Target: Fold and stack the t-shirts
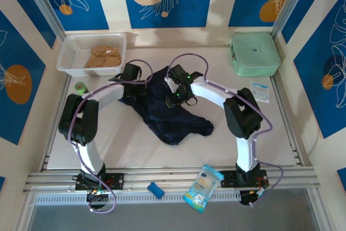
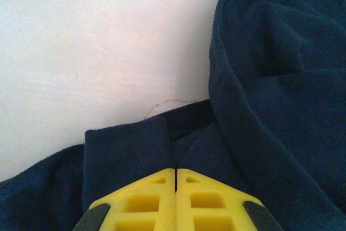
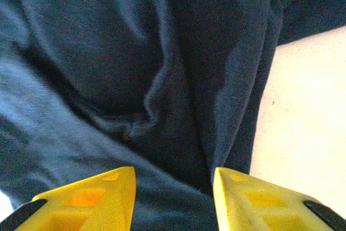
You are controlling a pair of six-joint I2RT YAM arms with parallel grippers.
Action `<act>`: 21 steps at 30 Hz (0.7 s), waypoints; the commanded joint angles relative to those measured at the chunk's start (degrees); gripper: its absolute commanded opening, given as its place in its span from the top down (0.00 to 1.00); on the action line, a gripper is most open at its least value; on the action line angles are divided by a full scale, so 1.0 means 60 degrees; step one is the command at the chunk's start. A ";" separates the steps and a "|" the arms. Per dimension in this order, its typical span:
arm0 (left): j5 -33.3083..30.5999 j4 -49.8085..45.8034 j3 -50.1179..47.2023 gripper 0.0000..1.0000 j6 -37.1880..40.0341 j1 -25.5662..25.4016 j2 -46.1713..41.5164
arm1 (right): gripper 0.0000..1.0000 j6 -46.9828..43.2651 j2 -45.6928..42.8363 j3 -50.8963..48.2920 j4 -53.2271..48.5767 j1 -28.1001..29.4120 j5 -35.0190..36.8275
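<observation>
Left gripper (image 2: 175,172) is closed tight at the hem of the navy shirt (image 2: 270,106) — pinched or not, I can't tell. Right gripper (image 3: 174,177), half open, hangs over its folds — I'd take one layer only.

- No word, number or brand name can be read in any of the three views.
- The pale blue and white pouch (image 1: 204,187) lying on the rail at the near edge of the table carries a dark round mark and some printing, all too small to make out.
- The small white packet (image 1: 260,91) at the right side of the table bears blue printing, also illegible.
- The mint-green zip case (image 1: 255,53) has a tiny mark on its lid, too small to tell.
</observation>
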 commanded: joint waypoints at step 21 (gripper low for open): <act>0.0275 -0.0131 -0.0099 1.00 -0.0133 0.0073 -0.0214 | 0.62 -0.0479 0.0315 -0.0074 0.0254 0.0179 -0.1036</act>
